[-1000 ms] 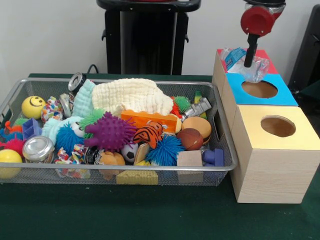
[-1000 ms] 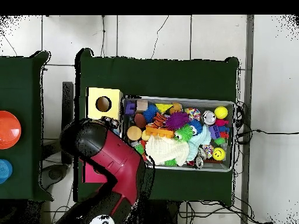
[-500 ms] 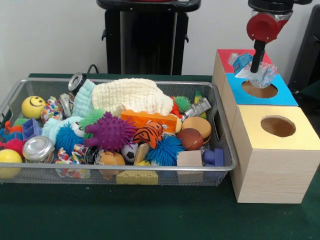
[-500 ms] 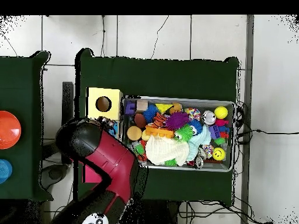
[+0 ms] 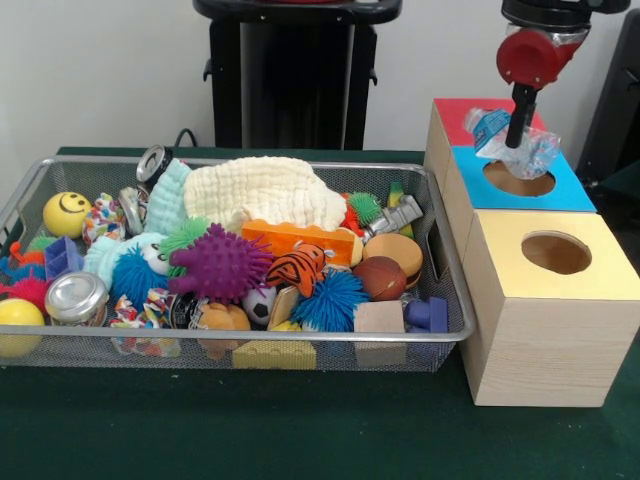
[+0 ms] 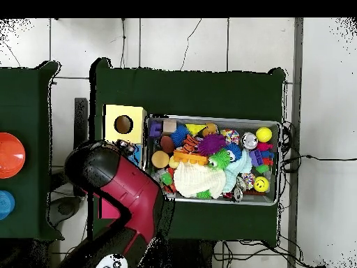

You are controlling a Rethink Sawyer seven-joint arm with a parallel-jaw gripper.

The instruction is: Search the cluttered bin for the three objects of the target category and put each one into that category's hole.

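I am holding the crumpled plastic bottle [image 5: 516, 145] above the blue box's hole [image 5: 518, 179], my gripper [image 5: 519, 130] clamped on it. Its blue label is unreadable. The cluttered bin [image 5: 440, 330] sits beside the boxes.

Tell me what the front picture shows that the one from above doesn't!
Only the front view shows the tool holding a crumpled clear plastic bottle above the blue box's hole, and the red box behind it. Only the overhead view shows the orange disc on a side table and the tiled floor. Both show the wire bin full of toys, the cream cloth and the yellow box.
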